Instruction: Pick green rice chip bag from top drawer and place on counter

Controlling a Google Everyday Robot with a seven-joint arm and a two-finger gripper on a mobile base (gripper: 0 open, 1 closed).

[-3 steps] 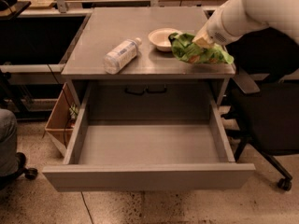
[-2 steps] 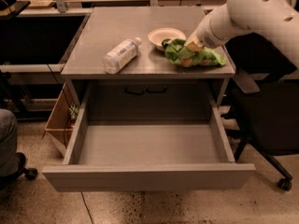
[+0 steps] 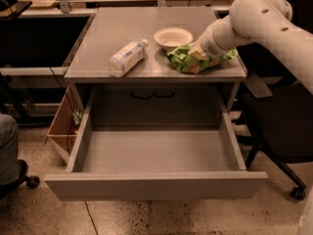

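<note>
1. Lying on the flat grey metal table [image 3: 98, 38] that tops the cabinet, the crinkly light-green plastic rice chip bag [image 3: 182, 61] sits near the right front corner, just in front of a shallow round white bowl [image 3: 172, 36].
2. The pincer [image 3: 198, 51] at the end of the thick white robot arm [image 3: 254, 16] is down on the bag's upper right part and touches it. I cannot tell whether it is wide, narrow or clamped on the bag, as its tip is lost against the crumpled plastic.
3. A clear plastic bottle [image 3: 126, 58] with a pale label lies on its side to the left of the bag, apart from it, its cap end pointing towards the bowl.
4. The wide, shallow grey metal top drawer [image 3: 156, 185] stands pulled far out below the table, its plain front panel nearest the camera.
5. A brown cardboard box [image 3: 61, 124] sits on the floor against the cabinet's left side, and a black wheeled office chair [image 3: 279, 131] stands to the right.
</note>
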